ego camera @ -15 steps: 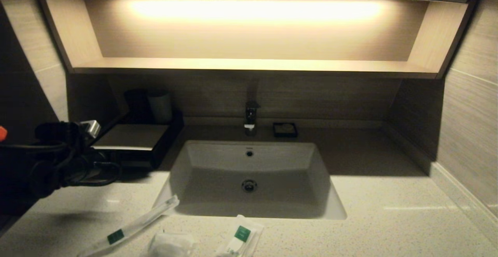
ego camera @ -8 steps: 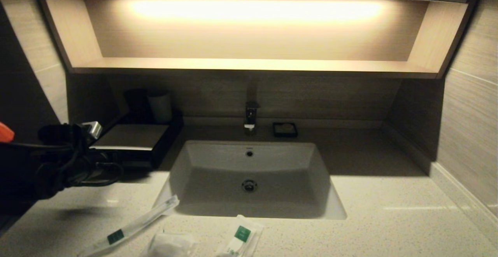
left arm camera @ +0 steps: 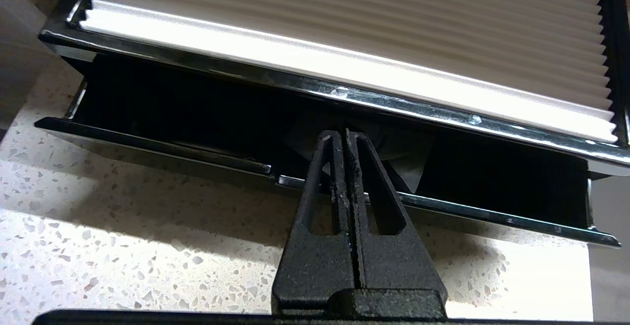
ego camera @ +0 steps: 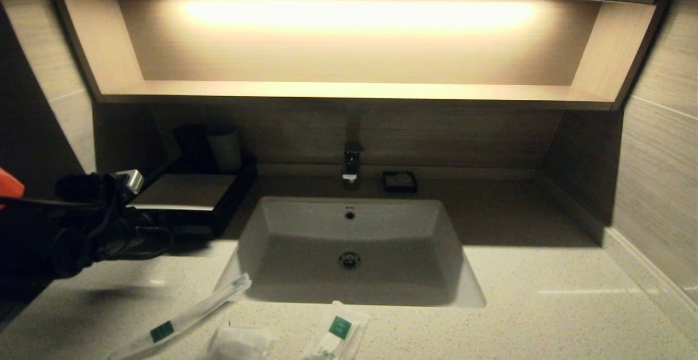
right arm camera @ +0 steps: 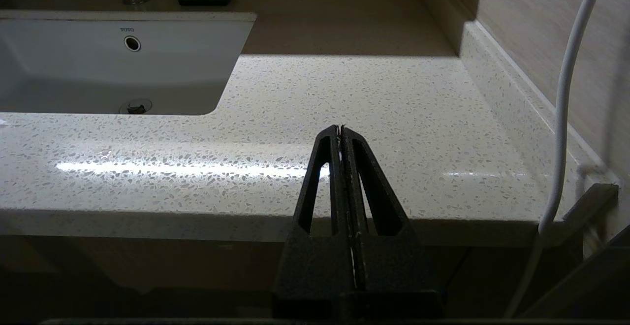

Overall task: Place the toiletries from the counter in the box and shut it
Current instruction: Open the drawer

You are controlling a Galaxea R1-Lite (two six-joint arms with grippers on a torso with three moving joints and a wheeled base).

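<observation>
Left wrist view: left gripper [left arm camera: 344,135] clenched, empty, tips at box [left arm camera: 344,93] drawer lip. Packets [ego camera: 180,316] likely light, crinkly, slippery; pinch mid-length. Right gripper [right arm camera: 342,130] clenched, parked right.

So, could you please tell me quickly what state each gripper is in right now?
Left gripper: closed, holding nothing, tips inside the box's open drawer tray.
Right gripper: closed, empty, parked.

The word "TOTO" stands in small grey letters on the back wall of the white sink basin [right arm camera: 98,64], just above the round overflow hole [right arm camera: 132,43]. The packets [ego camera: 338,335] on the counter [ego camera: 545,316] carry small green square labels, but what is printed on them cannot be read.
</observation>
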